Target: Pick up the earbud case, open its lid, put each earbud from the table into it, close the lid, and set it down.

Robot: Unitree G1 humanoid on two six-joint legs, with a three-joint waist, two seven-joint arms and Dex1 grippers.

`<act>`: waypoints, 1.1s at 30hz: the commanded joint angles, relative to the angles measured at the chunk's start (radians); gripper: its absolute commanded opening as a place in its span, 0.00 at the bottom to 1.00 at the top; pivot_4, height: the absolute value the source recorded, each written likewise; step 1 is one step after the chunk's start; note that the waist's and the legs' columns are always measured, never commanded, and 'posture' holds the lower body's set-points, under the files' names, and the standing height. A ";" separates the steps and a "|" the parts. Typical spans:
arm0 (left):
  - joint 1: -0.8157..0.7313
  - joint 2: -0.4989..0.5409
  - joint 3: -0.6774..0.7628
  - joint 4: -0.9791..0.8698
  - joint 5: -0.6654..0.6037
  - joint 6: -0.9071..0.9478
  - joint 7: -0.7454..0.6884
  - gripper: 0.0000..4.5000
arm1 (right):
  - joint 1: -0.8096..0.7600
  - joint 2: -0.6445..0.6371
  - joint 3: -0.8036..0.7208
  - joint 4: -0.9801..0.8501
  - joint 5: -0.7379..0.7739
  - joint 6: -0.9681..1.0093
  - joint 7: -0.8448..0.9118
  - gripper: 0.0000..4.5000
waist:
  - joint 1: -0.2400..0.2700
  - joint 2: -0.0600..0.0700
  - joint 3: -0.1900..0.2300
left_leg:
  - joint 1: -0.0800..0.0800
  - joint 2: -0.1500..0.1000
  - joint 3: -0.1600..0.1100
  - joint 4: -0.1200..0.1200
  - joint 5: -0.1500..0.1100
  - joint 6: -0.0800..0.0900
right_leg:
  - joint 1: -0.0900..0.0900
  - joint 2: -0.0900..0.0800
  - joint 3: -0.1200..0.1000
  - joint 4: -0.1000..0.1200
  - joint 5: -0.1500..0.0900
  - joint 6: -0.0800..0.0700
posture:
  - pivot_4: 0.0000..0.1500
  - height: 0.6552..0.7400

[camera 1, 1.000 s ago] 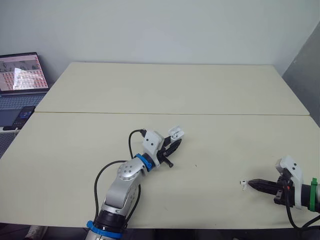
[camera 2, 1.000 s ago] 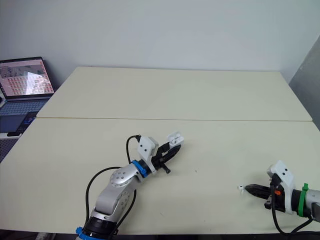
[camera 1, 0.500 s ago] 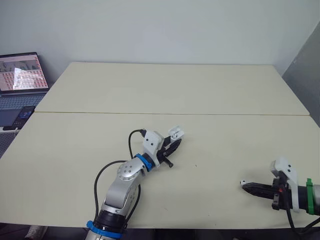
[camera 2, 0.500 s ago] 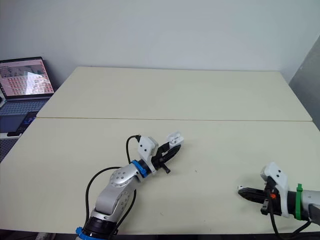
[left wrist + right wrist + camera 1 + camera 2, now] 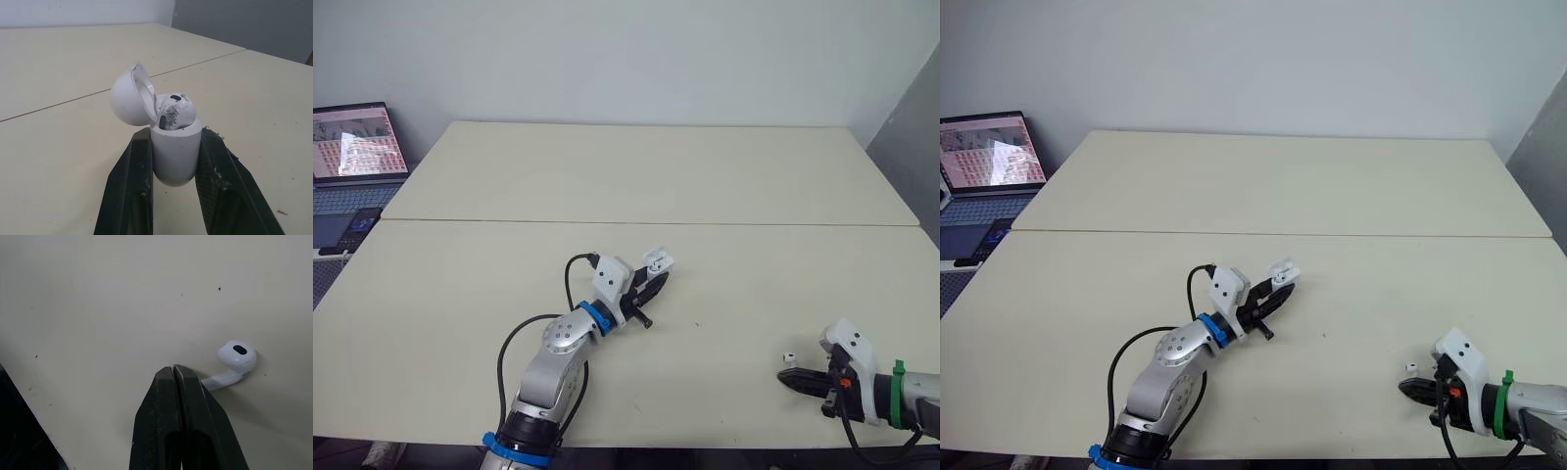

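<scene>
A wide, pale tabletop reaches from the near edge to the far wall, with a seam crossing it from the left edge to the right edge. An open laptop with a lit screen sits beyond the tabletop's far left corner.

The left pincer is over the middle of the tabletop, nearer the seam than the front edge. It is closed on the white earbud case, one black finger pressed to each side of the case body. The case is upright and its lid is flipped open. One seated earbud rests inside it.

The right pincer is low near the front edge, towards the right corner. Its fingers are pressed together with nothing between them. The loose earbud lies on the tabletop just beside the pincer's tip, its stem pointing towards the fingers.
</scene>
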 commanded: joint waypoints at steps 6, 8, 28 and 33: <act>-0.012 0.000 0.001 -0.023 -0.008 -0.011 -0.007 0.17 | -0.014 -0.011 -0.030 0.034 -0.010 -0.005 -0.016 0.01 | 0.000 0.000 0.000 | 0.000 0.000 0.000 0.000 0.000 0.000 | 0.000 0.000 0.000 0.000 0.000 0.000 | 1.00 1.00; -0.011 -0.001 0.001 -0.022 -0.009 -0.011 -0.008 0.17 | -0.014 -0.017 -0.038 0.041 -0.011 -0.006 -0.013 0.01 | 0.000 0.000 0.000 | 0.000 0.000 0.000 0.000 0.000 0.000 | 0.000 0.000 0.000 0.000 0.000 0.000 | 1.00 1.00; -0.008 -0.002 0.005 -0.027 -0.013 -0.005 -0.002 0.17 | -0.010 -0.078 -0.051 0.113 -0.066 -0.081 0.020 0.01 | 0.000 0.000 0.000 | 0.000 0.000 0.000 0.000 0.000 0.000 | 0.000 0.000 0.000 0.000 0.000 0.000 | 1.00 1.00; -0.008 -0.002 0.007 -0.026 -0.014 -0.003 -0.002 0.17 | -0.006 -0.089 -0.044 0.131 -0.105 -0.157 0.060 0.01 | 0.000 0.000 0.000 | 0.000 0.000 0.000 0.000 0.000 0.000 | 0.000 0.000 0.000 0.000 0.000 0.000 | 1.00 1.00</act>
